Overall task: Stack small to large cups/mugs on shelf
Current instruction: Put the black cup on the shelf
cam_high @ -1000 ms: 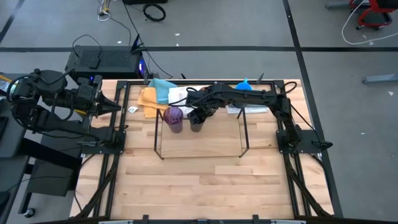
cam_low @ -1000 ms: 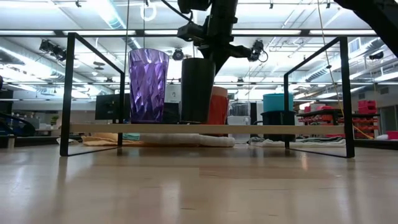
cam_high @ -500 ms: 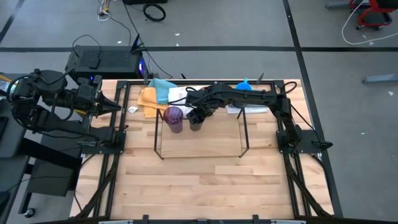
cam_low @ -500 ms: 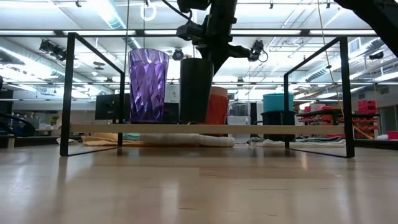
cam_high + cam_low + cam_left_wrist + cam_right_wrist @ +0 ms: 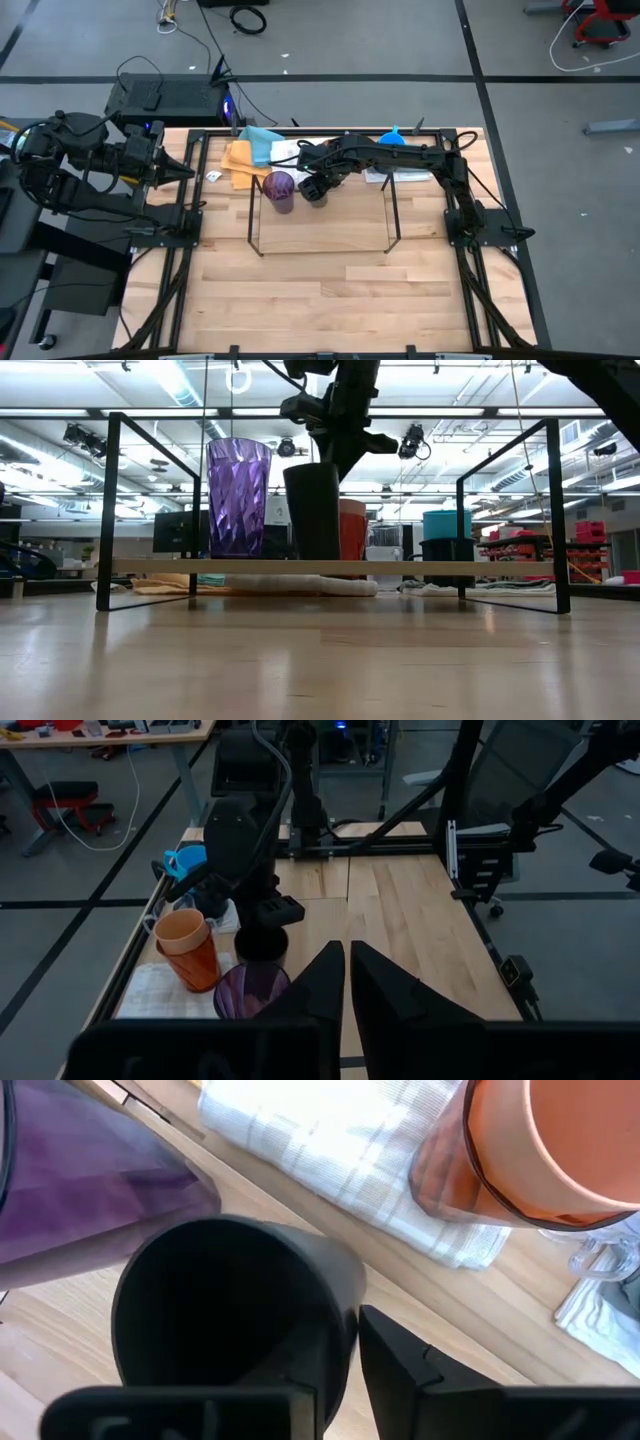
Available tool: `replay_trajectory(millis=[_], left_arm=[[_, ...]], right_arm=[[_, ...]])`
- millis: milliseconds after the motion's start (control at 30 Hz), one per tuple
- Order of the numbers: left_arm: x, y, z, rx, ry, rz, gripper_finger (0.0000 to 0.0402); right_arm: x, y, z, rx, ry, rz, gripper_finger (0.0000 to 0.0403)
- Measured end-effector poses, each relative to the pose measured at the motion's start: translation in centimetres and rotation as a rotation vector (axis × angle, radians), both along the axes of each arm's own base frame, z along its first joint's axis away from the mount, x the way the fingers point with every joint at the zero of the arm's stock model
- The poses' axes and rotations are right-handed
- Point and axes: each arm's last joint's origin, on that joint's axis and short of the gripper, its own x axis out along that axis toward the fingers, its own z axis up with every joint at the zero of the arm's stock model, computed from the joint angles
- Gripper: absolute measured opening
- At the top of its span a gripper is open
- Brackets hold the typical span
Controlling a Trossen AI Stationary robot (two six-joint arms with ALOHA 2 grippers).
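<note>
Shelf (image 5: 330, 567): we log the purple cup (image 5: 238, 498) standing on it, the black cup (image 5: 314, 510) just beside. Right gripper (image 5: 345, 1370): fingers parted astride the black cup's rim, letting go. We judge placement nearly done; next, lift clear. Left gripper (image 5: 347, 982): clenched, waiting off-table.

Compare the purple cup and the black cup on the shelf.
The purple cup is translucent and faceted; the black cup is opaque and smooth. In the low view the purple cup stands taller and wider than the black cup. The purple cup stands free, while the right gripper is at the black cup's rim, one finger inside it. The purple cup stands upright and the black cup leans slightly towards it, side by side on the shelf.
</note>
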Motion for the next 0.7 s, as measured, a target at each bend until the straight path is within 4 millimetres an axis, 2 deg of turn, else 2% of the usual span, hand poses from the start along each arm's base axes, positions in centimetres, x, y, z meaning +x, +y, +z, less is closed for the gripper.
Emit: replay_trajectory(millis=[333, 700], left_arm=[[-0.01, 0.00, -0.02, 0.000, 0.002, 0.000, 0.0039], [-0.01, 0.00, -0.02, 0.000, 0.002, 0.000, 0.0028]], right_arm=[[0.11, -0.03, 0.04, -0.001, -0.012, -0.001, 0.0076], [0.16, 0.04, 0.05, 0.024, -0.022, -0.011, 0.0076]])
